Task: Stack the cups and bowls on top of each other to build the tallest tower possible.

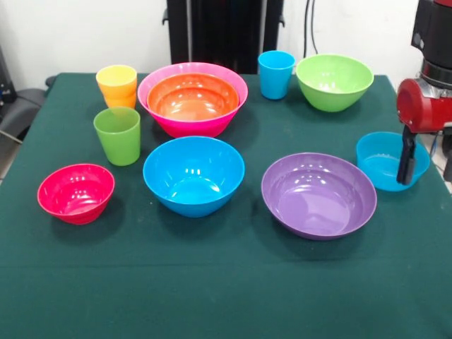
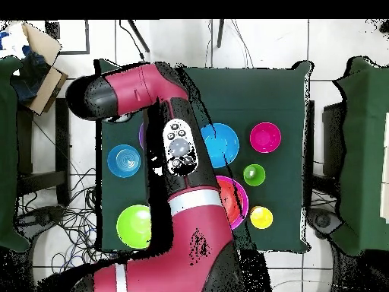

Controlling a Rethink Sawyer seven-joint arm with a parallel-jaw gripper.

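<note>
My gripper [image 1: 405, 175] hangs at the right side of the table, well above the right part of the small light blue bowl [image 1: 378, 164]. The orange bowl [image 1: 192, 97] sits nested in the large pink bowl [image 1: 157, 106]. The yellow cup [image 1: 116, 78] sits in the orange cup [image 1: 121, 100]. The green cup [image 1: 118, 135], blue cup [image 1: 275, 74], light green bowl [image 1: 334, 82], blue bowl [image 1: 193, 175], purple bowl [image 1: 318, 195] and red-pink bowl [image 1: 75, 192] each stand alone. In the overhead view the arm [image 2: 182, 190] hides the purple bowl and part of the pink bowl [image 2: 241, 199].
The table carries a dark green cloth [image 1: 226, 282]. The robot's black pedestal [image 1: 222, 32] stands behind the far edge. In the overhead view, chairs flank the table and a cardboard box [image 2: 38, 57] lies at the upper left.
</note>
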